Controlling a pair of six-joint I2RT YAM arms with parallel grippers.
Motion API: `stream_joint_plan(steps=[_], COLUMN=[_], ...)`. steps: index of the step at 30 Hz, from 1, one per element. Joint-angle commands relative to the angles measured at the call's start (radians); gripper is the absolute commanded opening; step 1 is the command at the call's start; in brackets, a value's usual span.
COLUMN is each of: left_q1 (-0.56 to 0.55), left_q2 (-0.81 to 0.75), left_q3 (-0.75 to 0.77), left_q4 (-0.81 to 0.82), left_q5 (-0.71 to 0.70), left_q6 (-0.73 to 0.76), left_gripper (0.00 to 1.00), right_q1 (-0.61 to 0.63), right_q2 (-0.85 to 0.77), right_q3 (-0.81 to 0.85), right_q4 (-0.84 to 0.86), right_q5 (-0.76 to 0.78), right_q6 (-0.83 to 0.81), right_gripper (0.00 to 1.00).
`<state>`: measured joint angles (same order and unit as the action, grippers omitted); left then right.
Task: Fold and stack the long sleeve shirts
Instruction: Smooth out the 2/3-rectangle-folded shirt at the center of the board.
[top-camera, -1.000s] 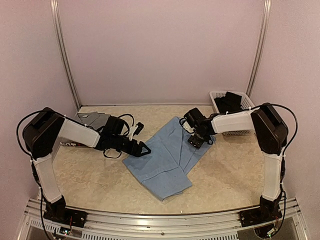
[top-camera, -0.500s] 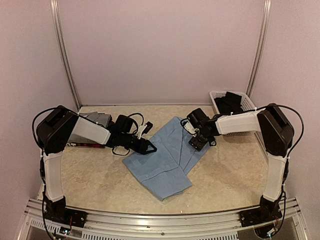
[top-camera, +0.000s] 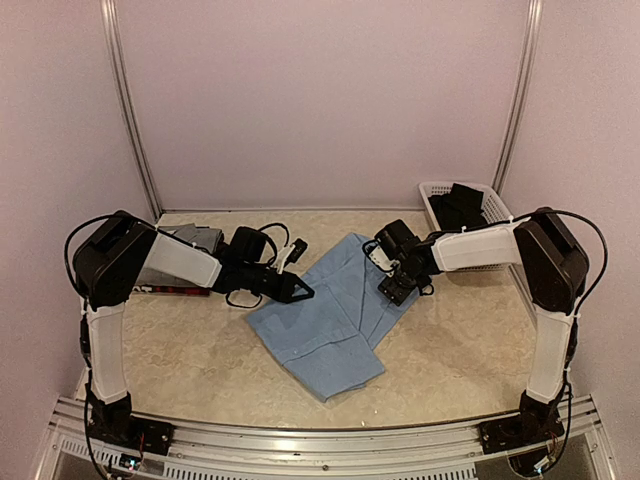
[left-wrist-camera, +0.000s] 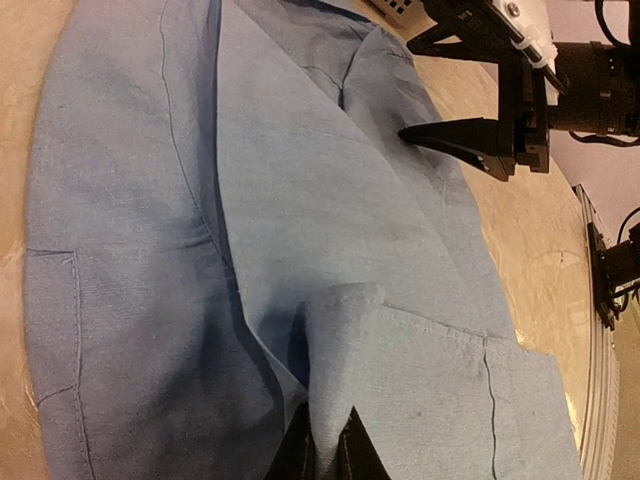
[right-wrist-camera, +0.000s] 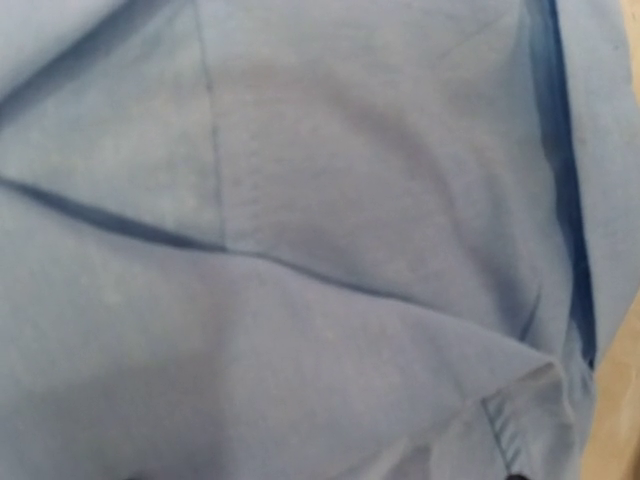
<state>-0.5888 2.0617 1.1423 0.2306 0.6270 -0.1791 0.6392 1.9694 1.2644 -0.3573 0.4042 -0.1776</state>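
Pale cloth, the light blue shirt (top-camera: 325, 320) lies flat to the left of the white basket (top-camera: 432, 190), its long axis running from the basket side toward the arms' bases. The left gripper (left-wrist-camera: 328, 450), far from the basket, pinches a raised fold well inside the shirt's edges. The right gripper (top-camera: 398, 288), nearer the basket, stands with jaws apart over the right edge.

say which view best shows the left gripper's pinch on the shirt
Left wrist view: the left gripper is shut at the bottom edge, a ridge of the light blue shirt tented between its tips. The top view shows it inside the shirt's left edge, too small. The right wrist view shows only cloth.
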Motion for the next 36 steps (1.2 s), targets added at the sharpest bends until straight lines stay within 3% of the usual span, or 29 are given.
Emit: stream_joint_plan(steps=[1,12,19,25,36], left_q1=[0.018,0.059,0.082,0.086,0.133], left_q2=[-0.028,-0.057,-0.086,-0.075,-0.137], left_q3=[-0.031,-0.134,-0.189,-0.187,-0.32], left_q4=[0.086,0.282,0.344,0.355,0.545], left_q5=[0.037,0.105,0.083,0.07,0.013], left_q6=[-0.04,-0.165,-0.207,-0.215,-0.348], left_gripper=[0.07,0.06,0.06,0.0,0.0], right_q1=[0.001,0.001,0.001,0.001,0.001], right_q2=[0.0,0.027,0.045,0.054,0.07], right_q3=[-0.02,-0.025,-0.025,-0.024,-0.023], right_q4=[-0.007,-0.018,-0.026,-0.031,-0.035], right_q5=[-0.017,-0.021,-0.017,-0.022,-0.027], right_q6=[0.024,0.034,0.033,0.033,0.036], right_gripper=[0.75,0.74,0.74,0.73,0.73])
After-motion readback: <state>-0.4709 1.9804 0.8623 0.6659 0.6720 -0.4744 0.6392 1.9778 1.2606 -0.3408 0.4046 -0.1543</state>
